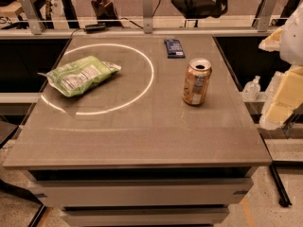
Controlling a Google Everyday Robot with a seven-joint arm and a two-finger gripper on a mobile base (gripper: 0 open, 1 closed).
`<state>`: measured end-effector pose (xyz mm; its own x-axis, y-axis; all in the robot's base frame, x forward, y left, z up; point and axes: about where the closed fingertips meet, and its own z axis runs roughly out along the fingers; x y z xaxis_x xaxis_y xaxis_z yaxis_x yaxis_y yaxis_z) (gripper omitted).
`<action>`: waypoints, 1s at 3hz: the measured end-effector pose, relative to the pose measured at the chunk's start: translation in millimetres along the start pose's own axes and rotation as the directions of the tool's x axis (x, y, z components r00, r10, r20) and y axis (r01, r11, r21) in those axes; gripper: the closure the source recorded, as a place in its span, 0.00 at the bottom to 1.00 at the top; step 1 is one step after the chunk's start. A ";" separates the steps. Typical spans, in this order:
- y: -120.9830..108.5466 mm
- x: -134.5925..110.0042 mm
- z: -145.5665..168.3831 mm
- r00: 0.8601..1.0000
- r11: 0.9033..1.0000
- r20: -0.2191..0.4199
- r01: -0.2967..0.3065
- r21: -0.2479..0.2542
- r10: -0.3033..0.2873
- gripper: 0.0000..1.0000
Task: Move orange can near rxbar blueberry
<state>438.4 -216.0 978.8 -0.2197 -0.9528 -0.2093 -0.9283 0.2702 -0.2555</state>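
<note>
- Plainly, the can [197,81] stands upright near the right edge of the worktop [142,141], about midway along it.
- The bar [174,48] lies flat by the far edge, apart from the can.
- A bag [81,74] lies toward the left edge.
- The gripper [283,100] hangs beyond the right edge, clear of the can; it is fully open.

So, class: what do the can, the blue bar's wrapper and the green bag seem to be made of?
The orange can: metal, likely aluminium; coppery sheen, silver opened top. The rxbar blueberry: probably plastic film wrapper; flat, thin, dark blue. The green bag: crinkled, probably plastic film. The gripper sits at the right edge, off the table.
</note>
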 end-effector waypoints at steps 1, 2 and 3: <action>0.0 0.0 0.0 1.000 1.000 0.000 0.000 0.000 0.000 0.00; -2.9 8.5 3.8 0.993 0.996 0.080 -0.089 -0.029 0.091 0.00; -8.1 30.0 18.5 0.948 0.977 0.237 -0.204 -0.068 0.214 0.00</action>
<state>444.8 -244.2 957.1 -0.3359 -0.8122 -0.4769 -0.8823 0.4486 -0.1425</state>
